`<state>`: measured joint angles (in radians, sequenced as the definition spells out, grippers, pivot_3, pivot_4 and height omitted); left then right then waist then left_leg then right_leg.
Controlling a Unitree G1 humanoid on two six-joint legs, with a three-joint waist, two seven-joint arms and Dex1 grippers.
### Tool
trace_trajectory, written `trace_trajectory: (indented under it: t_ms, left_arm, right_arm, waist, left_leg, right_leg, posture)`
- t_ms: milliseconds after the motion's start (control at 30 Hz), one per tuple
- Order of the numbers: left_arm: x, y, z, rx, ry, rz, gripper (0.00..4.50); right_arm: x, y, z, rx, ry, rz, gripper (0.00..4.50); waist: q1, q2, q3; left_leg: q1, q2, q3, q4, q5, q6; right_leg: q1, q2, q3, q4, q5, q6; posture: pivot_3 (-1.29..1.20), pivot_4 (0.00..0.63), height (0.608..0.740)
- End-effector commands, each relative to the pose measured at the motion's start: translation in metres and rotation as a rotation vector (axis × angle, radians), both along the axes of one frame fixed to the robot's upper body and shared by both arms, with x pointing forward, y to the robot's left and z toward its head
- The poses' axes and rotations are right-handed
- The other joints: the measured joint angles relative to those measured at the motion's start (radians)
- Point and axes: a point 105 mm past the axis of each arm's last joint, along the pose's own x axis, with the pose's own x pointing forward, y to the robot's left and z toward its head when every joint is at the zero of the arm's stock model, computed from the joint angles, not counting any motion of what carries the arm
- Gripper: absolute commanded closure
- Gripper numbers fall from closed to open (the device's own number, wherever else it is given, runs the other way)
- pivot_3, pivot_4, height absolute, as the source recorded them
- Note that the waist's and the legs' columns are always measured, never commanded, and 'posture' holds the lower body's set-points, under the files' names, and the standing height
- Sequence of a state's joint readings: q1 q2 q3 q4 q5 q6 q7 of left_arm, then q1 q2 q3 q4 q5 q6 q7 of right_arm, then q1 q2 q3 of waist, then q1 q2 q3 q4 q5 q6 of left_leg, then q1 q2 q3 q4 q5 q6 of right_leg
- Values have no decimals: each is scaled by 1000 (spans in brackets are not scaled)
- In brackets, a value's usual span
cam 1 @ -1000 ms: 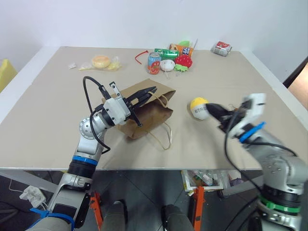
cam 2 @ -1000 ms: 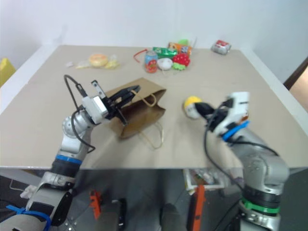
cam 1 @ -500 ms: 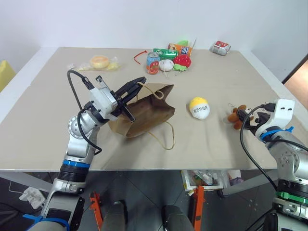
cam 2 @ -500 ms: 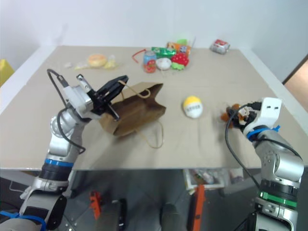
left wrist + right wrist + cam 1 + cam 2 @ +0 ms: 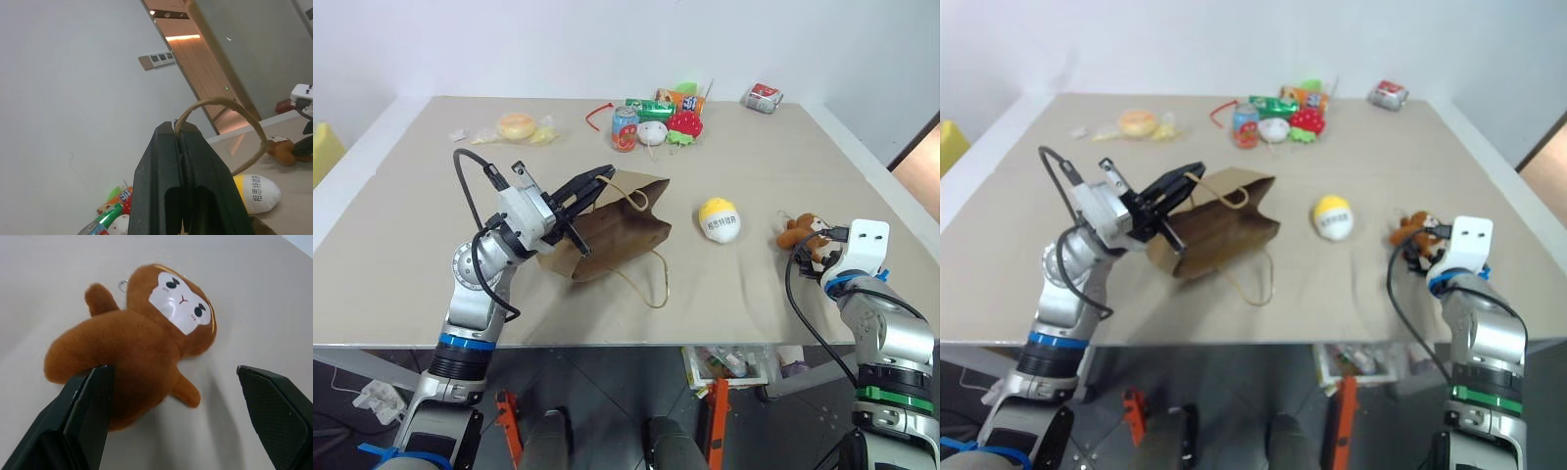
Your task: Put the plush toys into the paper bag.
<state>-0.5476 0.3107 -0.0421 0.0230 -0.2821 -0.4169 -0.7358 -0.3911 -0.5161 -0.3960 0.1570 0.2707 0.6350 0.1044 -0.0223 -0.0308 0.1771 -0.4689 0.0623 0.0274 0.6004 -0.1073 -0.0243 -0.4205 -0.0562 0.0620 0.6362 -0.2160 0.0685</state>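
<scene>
Several toys lie out, among them: brown monkey (image 5: 142,352) between the right gripper's (image 5: 181,426) wide-open fingers, yellow-topped egg (image 5: 719,219) beside the bag (image 5: 612,233), whose handle (image 5: 230,127) the left gripper (image 5: 180,134) pinches.

On the white and yellow egg toy (image 5: 257,193) I can make out a line of dark characters across its white part, seemingly Chinese, though I cannot read what they say. The cans (image 5: 626,128) and packets (image 5: 682,98) at the far side of the table (image 5: 431,196) carry printing too small for me to read.
</scene>
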Motion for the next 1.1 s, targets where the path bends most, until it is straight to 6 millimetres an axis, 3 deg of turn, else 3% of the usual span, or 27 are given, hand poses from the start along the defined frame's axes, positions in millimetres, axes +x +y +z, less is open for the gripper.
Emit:
trace_trajectory:
  t_ms: [33,67,100,167,200,233,367,533,600,700,933,1100]
  left_arm:
    - [-8,1,13,-11,-57,5,4500]
    - [-8,1,13,-10,-56,6,4500]
    - [-7,1,13,-10,-57,9,4500]
    - [-7,1,14,-9,-58,12,4500]
    - [-6,2,14,-9,-58,14,4500]
    - [-6,2,14,-7,-58,15,4500]
    - [-4,2,14,-3,-59,16,4500]
    - [-3,4,15,1,-63,17,4500]
    - [-2,4,15,2,-62,17,4500]
    - [-2,4,15,6,-62,14,4500]
    - [0,3,18,17,-68,5,4500]
    - [1,1,18,26,-76,-4,4500]
  right_arm:
    - [0,0,7,14,-51,-18,1086]
    - [1,1,8,22,-59,-17,1086]
    - [1,0,8,32,-62,-13,1688]
    - [0,-1,8,35,-63,-10,2188]
    - [-1,-2,9,33,-64,-9,3112]
    - [-2,-3,10,30,-67,-9,3557]
    - [-5,-5,21,46,-118,0,4454]
    - [-24,29,92,258,-453,279,4454]
    - [-32,41,106,287,-500,382,4454]
    - [-54,88,120,358,-477,715,4454]
    - [-107,172,86,198,-91,1268,4454]
    - [-105,210,79,121,-34,1415,4454]
  waist:
    - [0,0,0]
    - [0,0,0]
    - [0,0,0]
    - [0,0,0]
    - [0,0,0]
    - [0,0,0]
    - [0,0,0]
    - [0,3,1]
    - [0,3,1]
    - [-1,3,1]
    - [0,3,1]
    - [-2,3,1]
  left_leg:
    - [0,0,0,0,0,0]
    - [0,0,0,0,0,0]
    - [0,0,0,0,0,0]
    - [0,0,0,0,0,0]
    - [0,0,0,0,0,0]
    - [0,0,0,0,0,0]
    - [0,0,0,0,0,0]
    - [0,0,0,0,0,0]
    - [0,0,0,0,0,0]
    - [0,1,-1,0,0,0]
    - [0,0,0,0,0,0]
    - [0,1,0,1,0,0]
  right_leg:
    - [0,0,0,0,0,0]
    - [0,0,0,0,0,0]
    - [0,0,0,0,0,0]
    - [0,0,0,0,0,0]
    - [0,0,0,0,0,0]
    - [0,0,0,0,0,0]
    - [0,0,0,0,0,0]
    - [0,0,1,0,0,1]
    - [0,0,1,0,0,1]
    - [1,1,0,0,0,1]
    - [2,0,1,0,0,1]
    - [1,0,0,0,0,0]
  posture:
    - [0,150,740]
    - [0,150,740]
    - [0,150,740]
    - [0,150,740]
    - [0,150,740]
    - [0,150,740]
    - [0,150,740]
    - [0,150,740]
    - [0,150,740]
    - [0,150,740]
    - [0,150,740]
    - [0,150,740]
